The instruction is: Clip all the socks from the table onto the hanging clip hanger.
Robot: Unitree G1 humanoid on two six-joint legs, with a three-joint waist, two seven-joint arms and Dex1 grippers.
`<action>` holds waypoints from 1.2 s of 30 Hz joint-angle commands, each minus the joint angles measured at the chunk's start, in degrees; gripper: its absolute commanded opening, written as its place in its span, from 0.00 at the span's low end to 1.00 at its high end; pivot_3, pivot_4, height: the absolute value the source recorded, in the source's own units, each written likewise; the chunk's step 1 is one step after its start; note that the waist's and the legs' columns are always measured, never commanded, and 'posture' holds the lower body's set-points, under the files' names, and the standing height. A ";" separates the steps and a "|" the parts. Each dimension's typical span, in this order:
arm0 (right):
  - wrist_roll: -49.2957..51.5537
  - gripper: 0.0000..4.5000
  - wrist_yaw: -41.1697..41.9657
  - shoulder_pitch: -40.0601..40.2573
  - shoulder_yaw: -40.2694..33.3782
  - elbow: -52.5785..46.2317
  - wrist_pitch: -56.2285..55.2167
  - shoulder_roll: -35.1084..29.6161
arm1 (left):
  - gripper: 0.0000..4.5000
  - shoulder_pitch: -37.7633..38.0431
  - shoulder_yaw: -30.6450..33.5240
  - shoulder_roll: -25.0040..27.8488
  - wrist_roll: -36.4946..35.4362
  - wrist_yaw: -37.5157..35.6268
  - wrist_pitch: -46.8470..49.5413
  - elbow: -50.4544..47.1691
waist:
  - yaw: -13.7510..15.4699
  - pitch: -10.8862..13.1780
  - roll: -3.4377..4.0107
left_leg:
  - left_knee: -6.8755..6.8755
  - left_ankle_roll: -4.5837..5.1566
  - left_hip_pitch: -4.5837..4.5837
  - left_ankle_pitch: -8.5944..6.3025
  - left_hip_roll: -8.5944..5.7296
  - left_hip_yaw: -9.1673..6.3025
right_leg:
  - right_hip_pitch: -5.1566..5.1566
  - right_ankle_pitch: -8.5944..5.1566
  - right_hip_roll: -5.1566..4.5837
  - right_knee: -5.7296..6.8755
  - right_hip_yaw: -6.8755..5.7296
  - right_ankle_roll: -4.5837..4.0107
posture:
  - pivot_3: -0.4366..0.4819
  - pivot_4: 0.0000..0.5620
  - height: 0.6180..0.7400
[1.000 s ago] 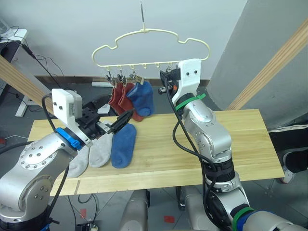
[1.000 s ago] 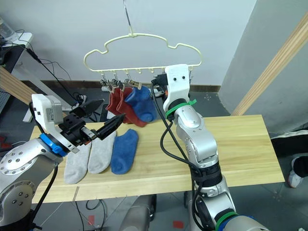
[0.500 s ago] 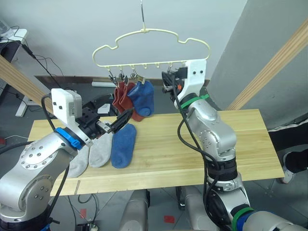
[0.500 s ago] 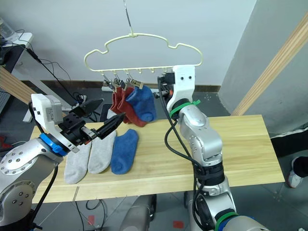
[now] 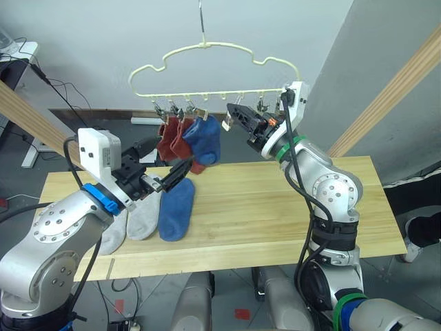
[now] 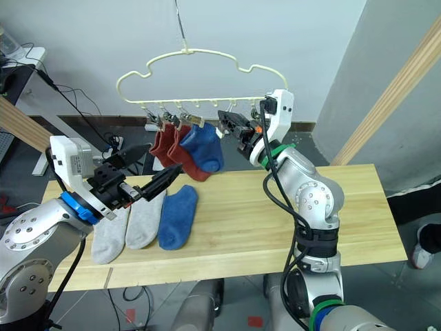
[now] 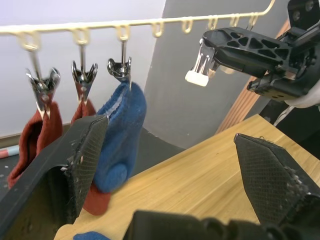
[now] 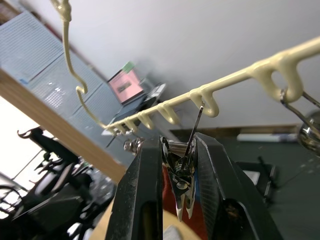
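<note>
The cream clip hanger [image 5: 207,45] hangs above the table's [image 5: 275,207] far edge. Two rust red socks [image 5: 171,138] and one blue sock [image 5: 205,141] hang from its left clips. Flat on the table's left part lie a blue sock [image 5: 177,209] and two light grey socks [image 5: 145,215]. My right gripper [image 5: 229,117] points left under the hanger bar, shut on a free metal clip [image 8: 182,172], which is squeezed between its fingers [image 8: 147,200]. My left gripper [image 5: 160,162] hovers open and empty above the socks on the table, just below the hung ones.
Slanted wooden poles stand at the right [image 5: 393,89] and the left [image 5: 27,114] of the table. Several free clips hang along the bar [image 5: 269,89] to the right of the held one. The table's right half is bare wood.
My right wrist has turned and swung rightward, so its gripper now points left along the hanger bar with a clip between its fingers. The left arm has hardly moved.
</note>
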 commanded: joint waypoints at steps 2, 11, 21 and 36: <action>6.66 0.19 0.60 -1.62 -1.98 0.87 2.90 -0.21 | 1.00 0.53 0.58 0.73 -1.66 -1.01 0.03 -2.29 | 0.02 0.00 0.00 | 0.01 0.00 0.00 0.00 0.00 0.02 | 0.00 0.00 0.00 0.00 0.01 0.00 | 0.56 0.59 1.00; 14.40 0.13 2.29 -5.05 -5.27 7.91 7.00 -5.10 | 1.00 4.08 0.46 1.52 -0.66 -2.68 -1.13 -3.96 | 0.11 0.00 0.00 | 0.00 0.02 0.00 0.00 0.00 0.02 | 0.00 0.00 0.00 -0.01 -0.01 0.00 | 0.56 0.58 1.00; 15.48 0.01 1.97 -5.39 -4.12 8.58 6.77 -5.60 | 1.00 4.66 0.87 1.68 -0.95 -2.44 -0.94 -4.29 | 0.04 0.00 0.00 | 0.00 0.03 -0.01 0.01 0.00 0.05 | -0.01 0.00 0.00 0.00 0.03 0.00 | 0.57 0.58 1.00; 15.30 0.01 1.94 -5.82 -3.58 9.01 7.13 -6.70 | 1.00 22.40 -7.94 -2.66 22.42 -2.21 -12.82 5.92 | 0.11 0.04 0.08 | -0.04 0.07 -0.01 0.01 0.00 0.11 | -0.05 0.00 -0.01 -0.02 0.09 -0.01 | 0.57 0.64 1.00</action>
